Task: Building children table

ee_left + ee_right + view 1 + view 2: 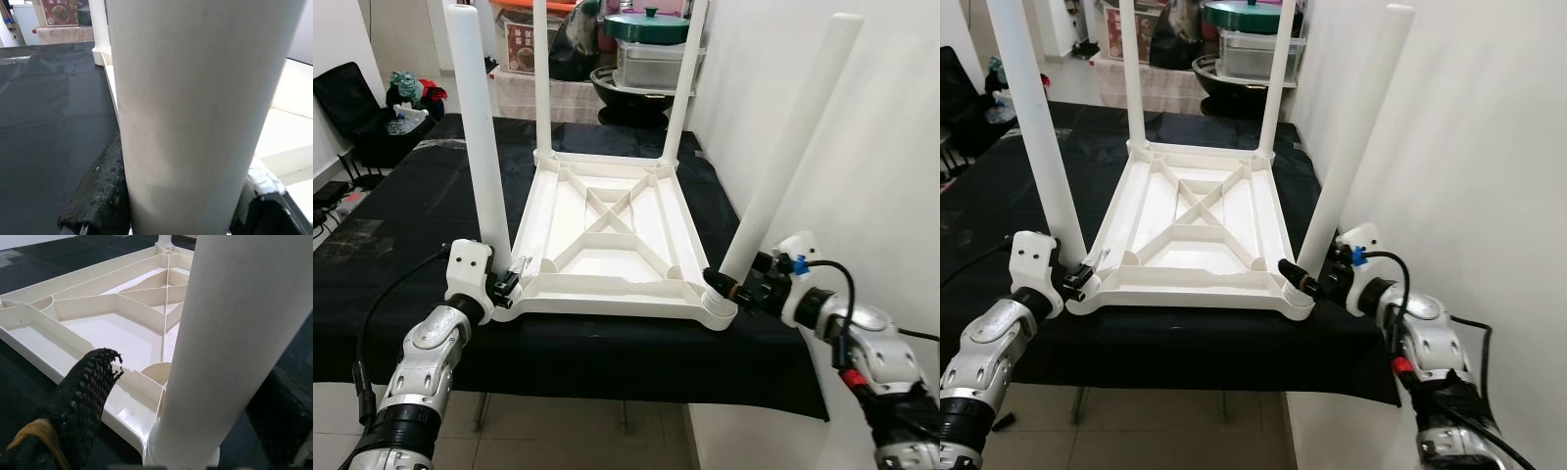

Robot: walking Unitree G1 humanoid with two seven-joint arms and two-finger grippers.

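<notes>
A white plastic children's table (pixel 607 230) lies upside down on a black-covered tabletop (pixel 421 196). Two far legs (pixel 541 78) (pixel 685 78) stand upright in their sockets. The near left leg (pixel 481 137) stands upright, and my left gripper (pixel 509 279) is shut on its base; in the left wrist view this leg (pixel 195 117) sits between the black fingers (pixel 102 191). The near right leg (pixel 788 147) leans outward to the right from its corner socket. My right gripper (pixel 729 286) is open around its base, with the leg (pixel 234 342) between the fingers.
A white wall (pixel 862 117) runs close along the right side. Pots with a green lid (pixel 646 27) and boxes stand behind the tabletop. A black chair with clutter (pixel 362 98) is at the far left. The tabletop's front edge lies just below the grippers.
</notes>
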